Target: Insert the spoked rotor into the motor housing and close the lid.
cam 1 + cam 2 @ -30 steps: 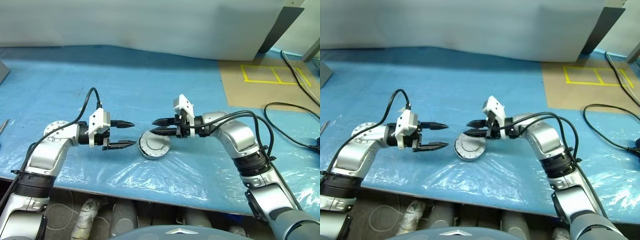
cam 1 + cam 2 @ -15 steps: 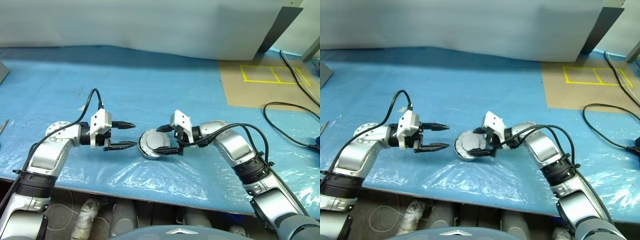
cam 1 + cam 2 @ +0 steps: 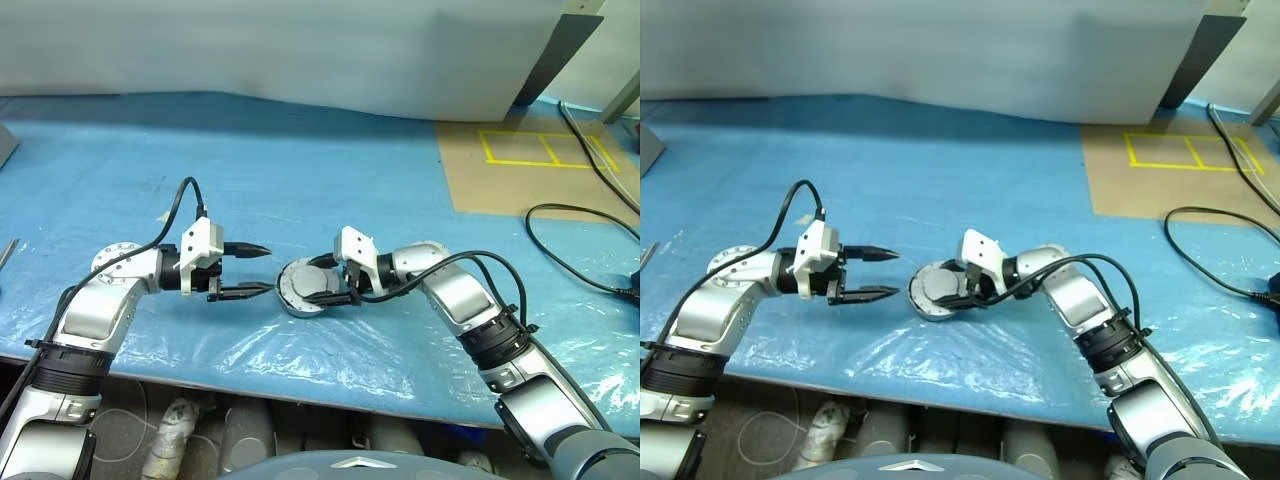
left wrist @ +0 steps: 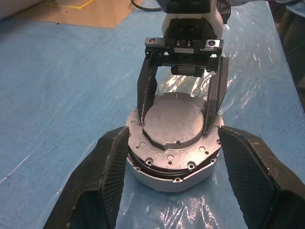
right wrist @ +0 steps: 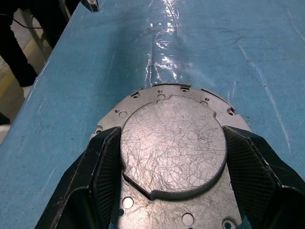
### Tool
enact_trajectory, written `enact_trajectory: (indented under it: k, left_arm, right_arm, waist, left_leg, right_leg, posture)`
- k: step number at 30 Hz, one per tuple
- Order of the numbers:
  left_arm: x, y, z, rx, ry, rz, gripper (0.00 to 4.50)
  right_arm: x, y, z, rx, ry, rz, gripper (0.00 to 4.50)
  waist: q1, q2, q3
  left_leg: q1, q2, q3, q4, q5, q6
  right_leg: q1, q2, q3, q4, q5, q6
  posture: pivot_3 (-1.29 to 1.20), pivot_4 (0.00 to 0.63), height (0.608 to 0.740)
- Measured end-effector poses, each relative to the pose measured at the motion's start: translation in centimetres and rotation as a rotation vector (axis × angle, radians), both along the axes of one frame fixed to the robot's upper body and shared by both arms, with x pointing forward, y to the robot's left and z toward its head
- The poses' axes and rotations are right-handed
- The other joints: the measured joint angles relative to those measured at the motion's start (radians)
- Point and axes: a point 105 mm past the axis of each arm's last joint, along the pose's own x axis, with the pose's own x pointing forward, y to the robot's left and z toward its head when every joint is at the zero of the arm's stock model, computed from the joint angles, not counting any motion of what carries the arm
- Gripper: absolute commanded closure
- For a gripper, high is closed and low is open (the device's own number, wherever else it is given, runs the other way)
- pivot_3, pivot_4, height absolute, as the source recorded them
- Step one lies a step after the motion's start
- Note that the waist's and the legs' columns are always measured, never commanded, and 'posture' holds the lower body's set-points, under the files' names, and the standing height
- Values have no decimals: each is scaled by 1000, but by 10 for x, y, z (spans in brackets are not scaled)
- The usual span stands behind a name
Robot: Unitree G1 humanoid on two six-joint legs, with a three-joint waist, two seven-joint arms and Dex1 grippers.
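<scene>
The motor housing (image 3: 296,300) is a round grey metal puck lying flat on the blue table, with its lid (image 4: 174,121) on top, a raised scratched disc with small screw holes around it. The spoked rotor is hidden. My right gripper (image 3: 318,280) reaches in from the right, tilted down. Its two black fingers (image 4: 144,95) clamp the raised disc from both sides, so it is shut on the lid. My left gripper (image 3: 268,268) hovers just left of the housing, open, pointing at it without touching. Its fingertips (image 4: 113,157) stop just short of the puck's left edge.
Crinkled clear film (image 3: 300,350) covers the table's near strip up to the front edge. A tan board with yellow tape squares (image 3: 530,165) lies at the back right. Black cables (image 3: 575,255) trail over the right side. A white sheet (image 3: 300,50) closes off the back.
My right gripper came down from just above the housing onto its lid, rolled its wrist, spread its fingers and then closed them around the raised disc. The left arm and the housing stayed put.
</scene>
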Motion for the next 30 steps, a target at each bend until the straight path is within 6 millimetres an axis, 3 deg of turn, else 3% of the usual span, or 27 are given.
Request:
enact_trajectory:
  k: [11,23,30]
  left_arm:
    - [1,0,0,-1,-3,10,1354]
    - [1,-1,-1,-3,-1,7,1354]
    - [3,-2,2,-2,-7,7,1354]
  right_arm:
    - [2,10,15,52,112,-25,1531]
    - [10,22,0,7,12,-47,1531]
    - [10,13,-1,16,31,-46,1531]
  waist:
    - [0,0,0]
    - [-5,0,0]
    - [-1,0,0]
  left_leg:
    - [-1,0,0,0,0,0]
    - [3,0,0,-1,0,0]
    - [5,0,0,-1,0,0]
  right_leg:
    - [-1,0,0,-1,0,0]
    - [2,0,0,1,0,0]
    - [5,0,1,0,0,0]
  posture:
    - [0,150,740]
    - [0,150,740]
    - [0,150,740]
